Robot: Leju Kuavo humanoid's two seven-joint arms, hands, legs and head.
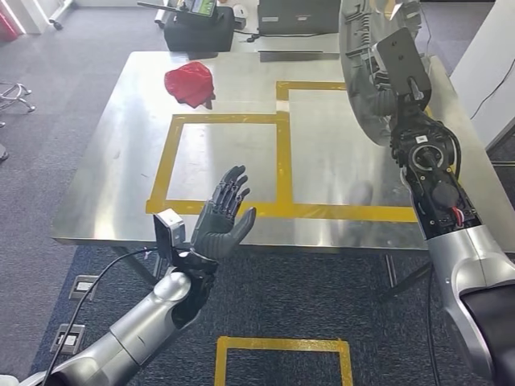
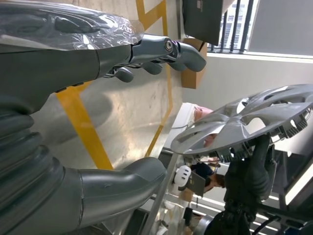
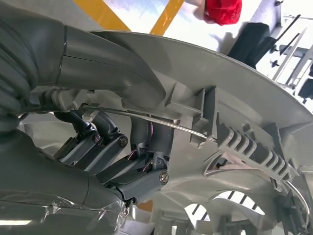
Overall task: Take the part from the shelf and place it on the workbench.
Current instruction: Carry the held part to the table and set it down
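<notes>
Holding the wheel cover (image 1: 363,80) by its back in my right hand (image 1: 397,100), I have it raised above the far right part of the workbench (image 1: 327,173), well clear of the steel top and not yet set down. In the right wrist view my fingers (image 3: 122,166) curl behind the ribbed back of the cover while my thumb (image 3: 110,63) rests on that same side, so the grasp is a hold on the back rather than a full wrap.

My left hand (image 1: 224,217) holds nothing; its fingers are spread, palm sideways, hovering over the near edge of the workbench, just past the yellow tape (image 1: 282,157) outline.

To finish this step well, I judge I should lower the cover slowly over the taped area, tip it flat before contact, and let the low edge touch first. Only then should I ease my thumb off. Letting go while it is tilted risks it rolling or sliding on the slick steel. The red cloth (image 1: 190,82) lies far left of the cover and should not interfere.

The cover is a disc, so it has no real long axis. It hangs tilted, nearly on edge, with the clipped back facing my wrist; from the left wrist view its spoked face (image 2: 255,117) turns away from my right hand.
</notes>
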